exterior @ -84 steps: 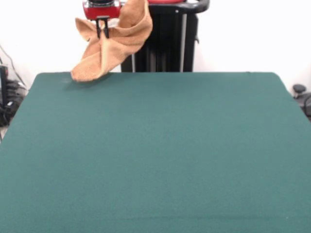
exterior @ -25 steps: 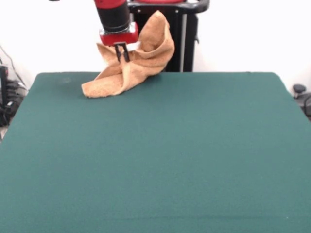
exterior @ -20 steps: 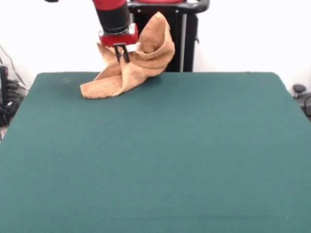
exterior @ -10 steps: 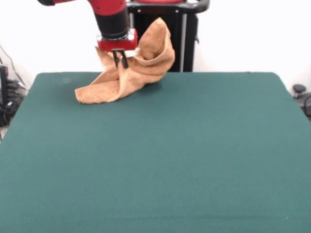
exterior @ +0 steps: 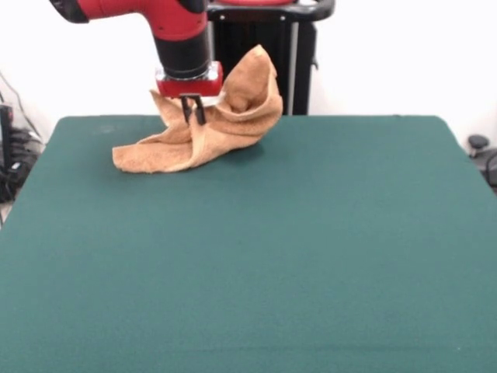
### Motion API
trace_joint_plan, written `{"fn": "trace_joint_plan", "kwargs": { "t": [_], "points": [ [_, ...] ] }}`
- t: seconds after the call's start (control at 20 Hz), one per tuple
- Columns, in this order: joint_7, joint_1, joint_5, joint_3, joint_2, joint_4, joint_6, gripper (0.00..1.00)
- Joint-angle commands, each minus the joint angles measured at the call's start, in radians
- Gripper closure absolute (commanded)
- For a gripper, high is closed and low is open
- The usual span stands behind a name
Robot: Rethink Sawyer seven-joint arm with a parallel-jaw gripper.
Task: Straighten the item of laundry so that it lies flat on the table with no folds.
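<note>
The item of laundry (exterior: 225,124) is an orange-tan towel, bunched and folded, at the far left part of the green table (exterior: 256,256). Its lower end lies on the cloth and trails to the left, while its upper part stands up in a curl to the right of the arm. My gripper (exterior: 192,111) hangs from the red and black arm and is shut on a fold of the towel, with the thin black fingers (exterior: 198,109) pinching the fabric. The part of the towel near that pinch is lifted.
A black pedestal (exterior: 268,54) stands behind the table's far edge. Cables and dark equipment (exterior: 12,155) sit off the table's left side, and a small dark object (exterior: 481,151) off its right.
The arm has come lower and toward the camera with the towel. More of the towel's lower end now rests on the table, spreading leftward.
</note>
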Motion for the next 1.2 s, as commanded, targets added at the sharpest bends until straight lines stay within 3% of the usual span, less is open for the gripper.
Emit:
{"fn": "trace_joint_plan", "kwargs": {
  "t": [0.05,0.8,1.2],
  "points": [
    [-0.168,0.065,0.048,0.079,0.027,-0.171,0.093,1.0],
    [-0.21,0.141,0.102,0.071,0.049,-0.295,0.288,1.0],
    [-0.186,0.176,0.083,0.058,0.099,-0.362,0.304,1.0]
  ]
}}
